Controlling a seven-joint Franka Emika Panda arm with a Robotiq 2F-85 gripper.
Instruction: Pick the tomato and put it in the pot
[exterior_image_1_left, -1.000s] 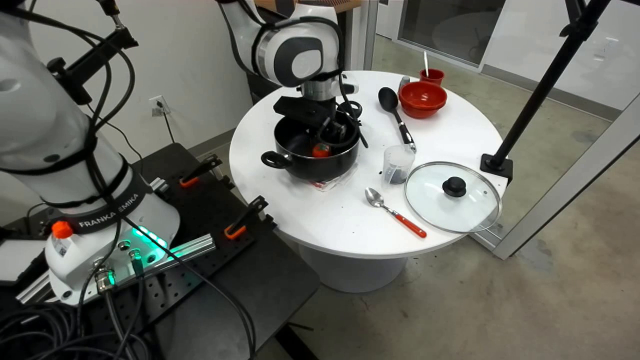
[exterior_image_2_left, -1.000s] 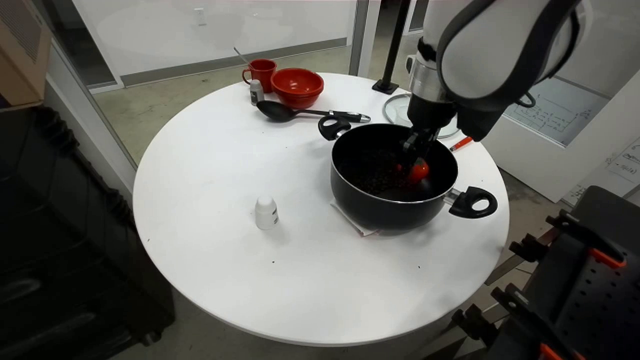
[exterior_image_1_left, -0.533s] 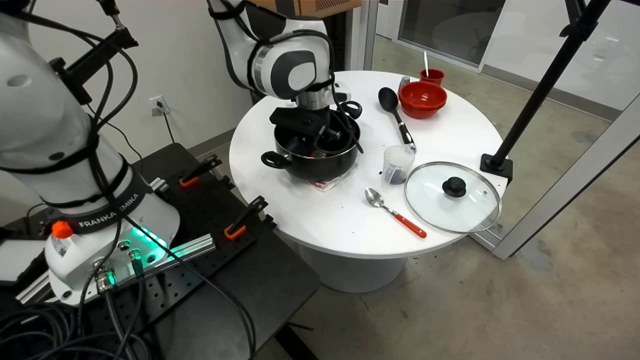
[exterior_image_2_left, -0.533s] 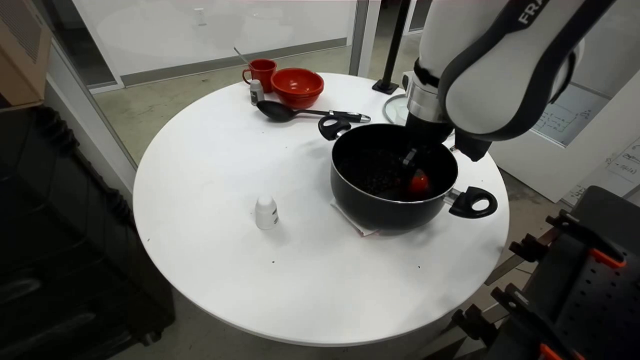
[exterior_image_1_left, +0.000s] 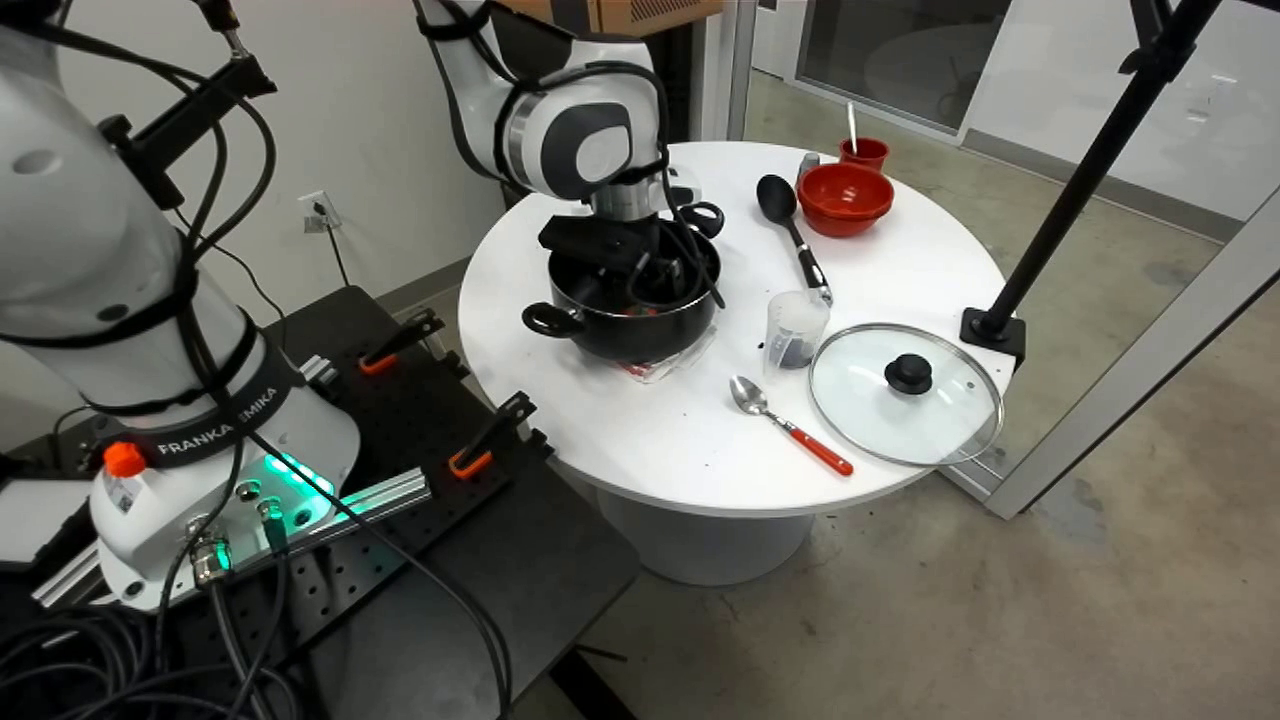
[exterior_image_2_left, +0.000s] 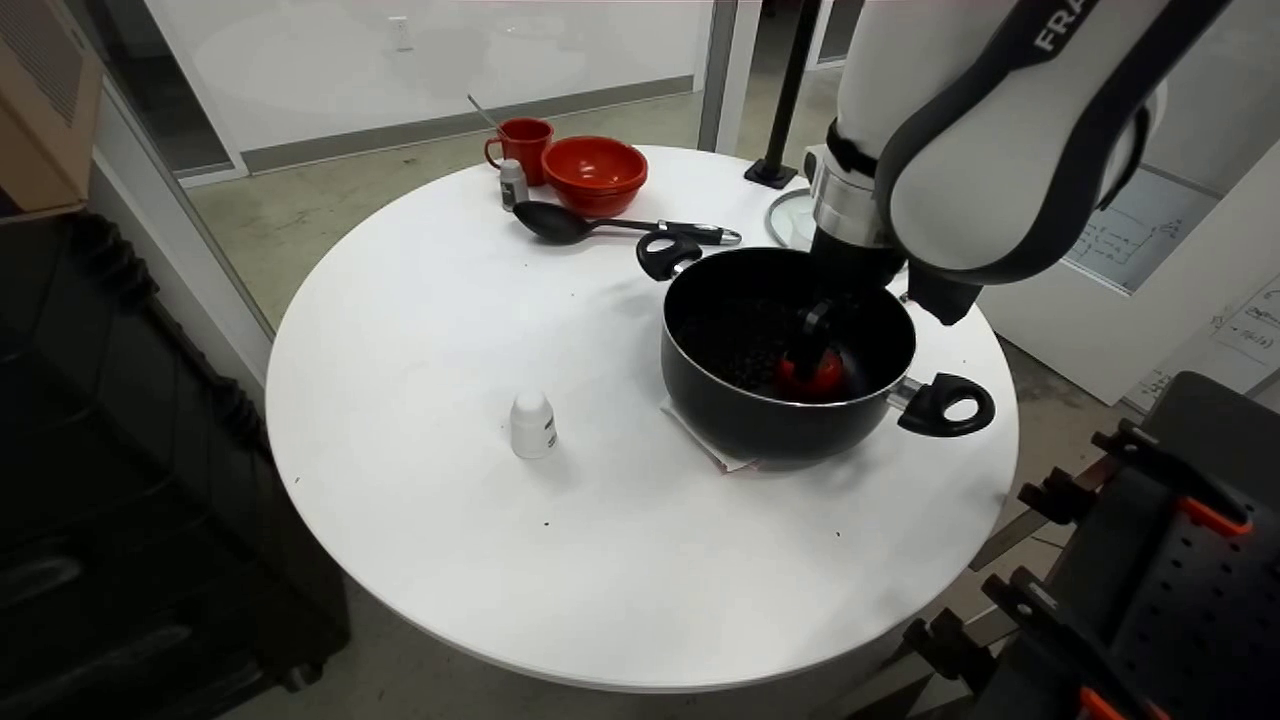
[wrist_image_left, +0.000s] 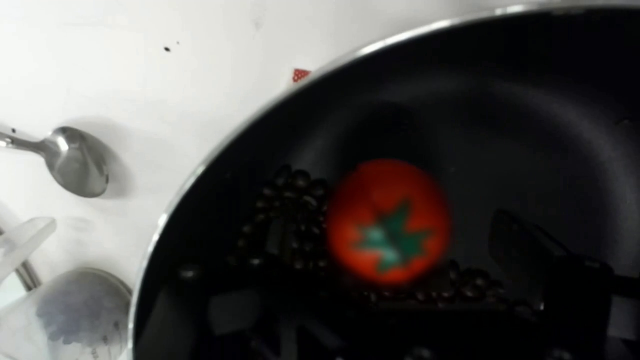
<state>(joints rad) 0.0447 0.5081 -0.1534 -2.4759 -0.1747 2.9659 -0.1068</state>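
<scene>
The black pot (exterior_image_1_left: 640, 337) stands on the round white table, seen in both exterior views; its bright rim (wrist_image_left: 200, 169) curves across the wrist view. Inside it is the tomato (wrist_image_left: 385, 187), red with a green leaf mark, over dark bean-like bits. My gripper (wrist_image_left: 385, 235) reaches down into the pot with its jaws spread about the tomato. On the right a dark finger (wrist_image_left: 522, 240) stands apart from the tomato, with a gap between them; the left finger is lost in shadow. In an exterior view a dark finger (exterior_image_2_left: 812, 325) partly covers the tomato.
The pot's handles (exterior_image_2_left: 945, 405) stick out at its sides. Near it are a clear measuring cup (exterior_image_1_left: 797, 330), a red-handled spoon (exterior_image_1_left: 820, 450) and the glass lid (exterior_image_1_left: 870, 420). Beyond lie a black ladle (exterior_image_1_left: 778, 200) and red bowls (exterior_image_1_left: 845, 205). A white shaker (exterior_image_2_left: 533, 430) stands alone.
My gripper has sunk deeper into the pot, and its jaws have opened. The tomato has gone lower, then shifted a little to the left in an exterior view.
</scene>
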